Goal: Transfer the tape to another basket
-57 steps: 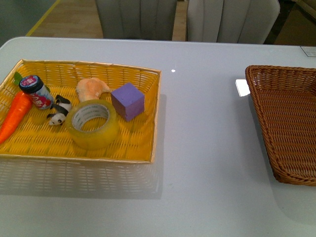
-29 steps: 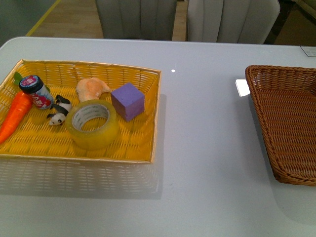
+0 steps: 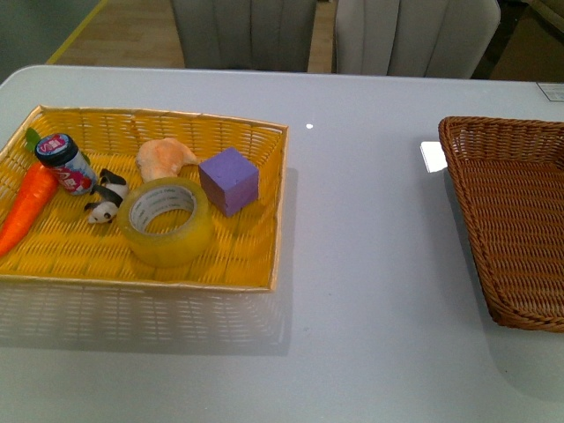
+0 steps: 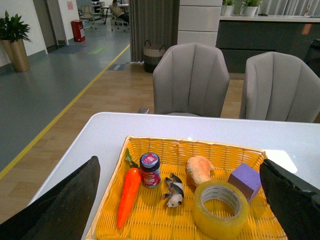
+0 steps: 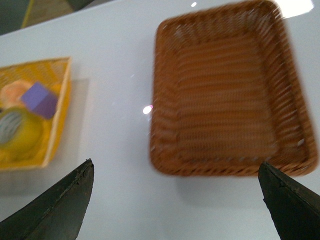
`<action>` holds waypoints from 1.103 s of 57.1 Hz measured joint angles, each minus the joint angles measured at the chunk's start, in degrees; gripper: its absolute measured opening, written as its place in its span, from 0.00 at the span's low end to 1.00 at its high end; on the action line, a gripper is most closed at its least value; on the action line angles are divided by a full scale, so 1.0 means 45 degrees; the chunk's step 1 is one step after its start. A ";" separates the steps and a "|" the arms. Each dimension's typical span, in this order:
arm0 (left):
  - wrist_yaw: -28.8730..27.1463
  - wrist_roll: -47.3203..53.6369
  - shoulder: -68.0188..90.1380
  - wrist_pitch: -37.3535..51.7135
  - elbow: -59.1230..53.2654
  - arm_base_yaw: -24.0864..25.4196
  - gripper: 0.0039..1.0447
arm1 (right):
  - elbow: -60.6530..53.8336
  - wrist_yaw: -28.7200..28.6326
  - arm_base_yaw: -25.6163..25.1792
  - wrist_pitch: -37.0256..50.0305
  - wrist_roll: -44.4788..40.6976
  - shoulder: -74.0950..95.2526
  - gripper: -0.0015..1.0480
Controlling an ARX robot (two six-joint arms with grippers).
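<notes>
The yellow basket (image 3: 277, 220) sits at the table's (image 3: 370, 264) left side, its near rim well back from the front edge. Inside it, from the left, are a carrot (image 3: 25, 210), a small jar (image 3: 63, 164) and a toy panda (image 3: 105, 200). Then comes the tape (image 3: 173, 246), lying flat with its hole upward, just beside the panda and a purple cube (image 3: 228, 181), with a peach-coloured toy (image 3: 163, 157) behind it. The roll is wide, of translucent yellowish film over a white printed core. A broad stretch of bare tabletop separates this rim from the brown basket (image 3: 464, 220), which is cut off at the right edge and holds nothing visible. In the wrist views the left gripper (image 4: 179, 160) and the right gripper (image 5: 175, 162) both have their fingers spread wide, holding nothing.
</notes>
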 joint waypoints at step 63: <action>0.0000 0.0000 0.0000 0.0000 0.0000 0.0000 0.92 | 0.8903 0.3677 0.0010 0.4201 -0.3560 1.8059 0.70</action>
